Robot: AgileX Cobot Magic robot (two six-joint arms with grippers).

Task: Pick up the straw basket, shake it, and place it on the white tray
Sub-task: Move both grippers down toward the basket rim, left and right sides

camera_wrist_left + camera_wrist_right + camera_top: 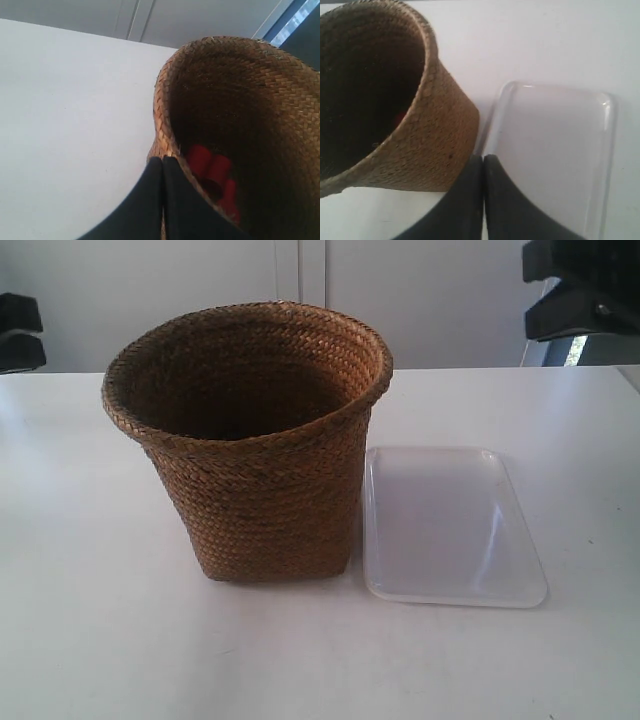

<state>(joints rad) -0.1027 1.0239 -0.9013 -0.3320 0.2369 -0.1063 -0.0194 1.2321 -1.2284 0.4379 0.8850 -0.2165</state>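
The straw basket (262, 455) stands upright on the white table, its wide rim open upward. Right beside its base lies the white tray (450, 525), flat and holding nothing. In the left wrist view the basket (250, 100) fills one side, and my left gripper (162, 161) is shut with nothing in it, its tips in line with the rim but apart from it. My right gripper (483, 159) is also shut and holds nothing; it hangs high above the table, off to the right of the tray (550, 150).
Red rounded objects (212, 172) lie at the bottom inside the basket; a red spot (400, 118) of them shows in the right wrist view. Dark arm parts sit at the exterior view's left edge (20, 332) and top right corner (582, 288). White table (100, 640) surrounds everything.
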